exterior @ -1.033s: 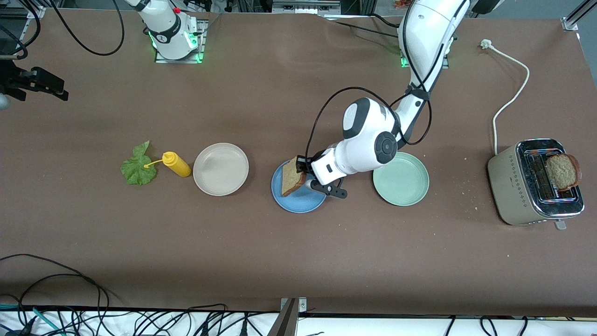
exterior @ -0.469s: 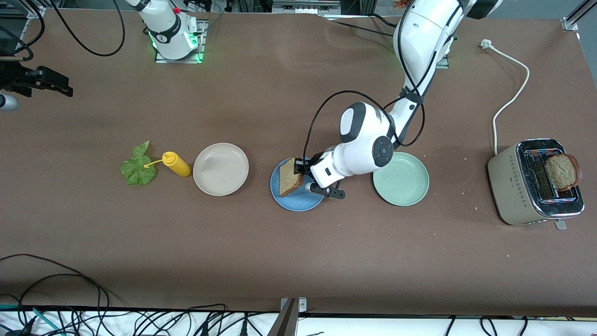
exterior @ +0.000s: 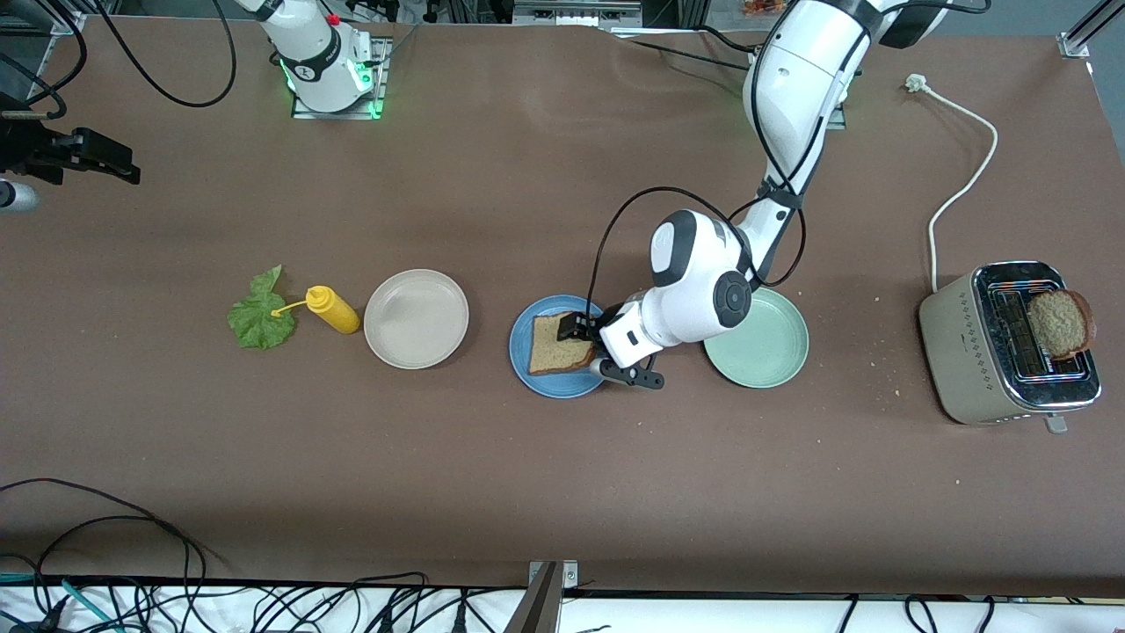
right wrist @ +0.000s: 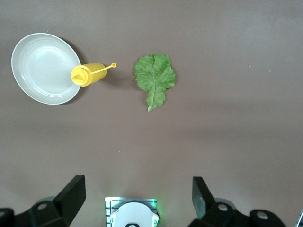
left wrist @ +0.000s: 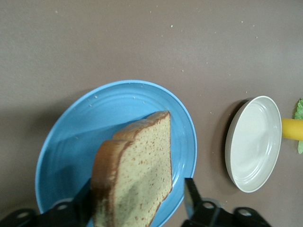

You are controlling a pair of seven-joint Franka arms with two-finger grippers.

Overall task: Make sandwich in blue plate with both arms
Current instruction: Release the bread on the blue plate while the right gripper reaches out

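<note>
**Desk:** What fills the frame?

**Photographer:** A brown table (exterior: 492,492), cables trailing along its edge nearest the front camera. Toward the left arm's end sits a beige toaster (exterior: 976,352) with a bread slice in toaster (exterior: 1061,323) sticking out, its white cord looping away toward the arms' bases. Then three plates in a row: pale green plate (exterior: 765,347), blue plate (exterior: 562,383) and beige plate (exterior: 416,318), with a yellow squeeze bottle (exterior: 331,309) and a lettuce leaf (exterior: 260,316) toward the right arm's end.

**Desk:** And the arms?

**Photographer:** The left arm bends down over the green plate; the left gripper (exterior: 587,345) sits low over the blue plate, jaws parted either side of the bread slice (exterior: 555,345), which lies on that plate. The right gripper (right wrist: 137,196) waits high above the table, open and empty, away from the leaf and bottle.
</note>
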